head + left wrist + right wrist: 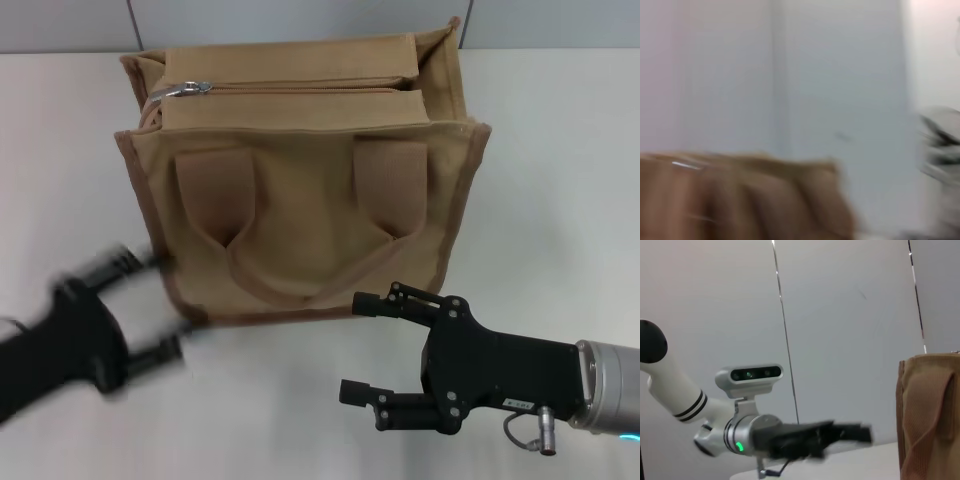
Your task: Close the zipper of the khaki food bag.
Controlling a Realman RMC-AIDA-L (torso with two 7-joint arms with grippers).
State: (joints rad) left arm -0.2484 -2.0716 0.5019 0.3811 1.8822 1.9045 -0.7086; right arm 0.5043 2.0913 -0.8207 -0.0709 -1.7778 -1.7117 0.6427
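Observation:
The khaki food bag [300,190] stands upright on the white table, its strap patches and looped handle facing me. The zipper [300,88] runs along its top panel, with the silver pull tab [190,89] at the left end. My left gripper [150,305] is open and blurred, low at the bag's front left corner, its upper finger near the bag's side. My right gripper [365,348] is open and empty above the table just in front of the bag's lower right. The bag shows blurred in the left wrist view [740,200] and at the edge of the right wrist view [930,415].
The white table [560,150] extends around the bag, with a grey wall panel [300,20] behind it. The right wrist view shows my left arm and gripper [840,437] beside the bag.

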